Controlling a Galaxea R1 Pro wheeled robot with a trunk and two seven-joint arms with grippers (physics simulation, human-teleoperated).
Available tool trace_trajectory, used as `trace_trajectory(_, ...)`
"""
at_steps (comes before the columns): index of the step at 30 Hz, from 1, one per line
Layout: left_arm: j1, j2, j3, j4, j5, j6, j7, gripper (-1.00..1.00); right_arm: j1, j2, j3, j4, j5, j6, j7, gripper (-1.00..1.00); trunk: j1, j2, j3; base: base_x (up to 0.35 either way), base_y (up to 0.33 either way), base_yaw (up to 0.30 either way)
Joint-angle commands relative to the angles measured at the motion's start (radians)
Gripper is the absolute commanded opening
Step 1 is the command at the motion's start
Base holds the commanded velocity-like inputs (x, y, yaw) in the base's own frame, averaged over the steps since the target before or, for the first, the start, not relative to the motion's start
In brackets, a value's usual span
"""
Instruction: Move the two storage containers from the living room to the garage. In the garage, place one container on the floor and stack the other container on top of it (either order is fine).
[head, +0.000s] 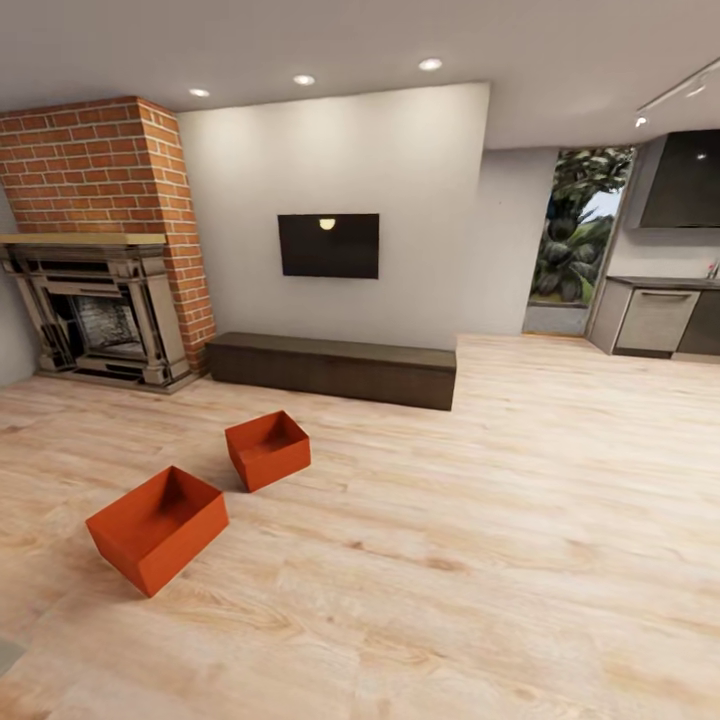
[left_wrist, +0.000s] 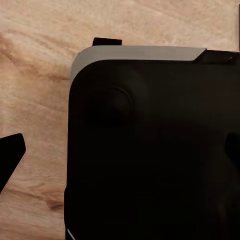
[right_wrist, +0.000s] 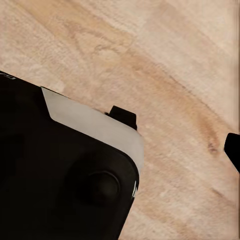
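Observation:
Two orange-red storage containers lie apart on the light wood-plank floor of the living room, in the head view. The nearer container (head: 158, 527) is at the lower left, turned at an angle and open side up. The farther container (head: 267, 449) sits a little beyond it, towards the low cabinet. Both look empty. In the left wrist view one dark fingertip (left_wrist: 10, 159) shows at the picture's edge over the planks. One dark fingertip (right_wrist: 233, 150) shows likewise in the right wrist view. Neither gripper is near a container.
A red-brick fireplace (head: 100, 250) stands at the back left, with a long dark low cabinet (head: 332, 368) under a wall screen (head: 328, 245). A kitchen counter (head: 660, 315) is at the far right. Both wrist views look down on the robot's black base (left_wrist: 155, 150) and wood floor (right_wrist: 165, 60).

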Motion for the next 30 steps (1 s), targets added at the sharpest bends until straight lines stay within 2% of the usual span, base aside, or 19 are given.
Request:
trace_trajectory(1,0.0,0.0,0.0,-0.001,0.008,-0.001,0.0,1.0,-0.001,0.001,0.008,0.002,-0.009,-0.005,-0.001,1.0,0.001,0.0,-0.001,0.322,0.0,0.0)
trace_trajectory(30,0.0,0.0,0.0,-0.001,0.008,-0.001,0.0,1.0,-0.001,0.002,0.008,0.002,-0.009,-0.006,-0.004,1.0,0.001,0.0,-0.001,0.322,0.0,0.006)
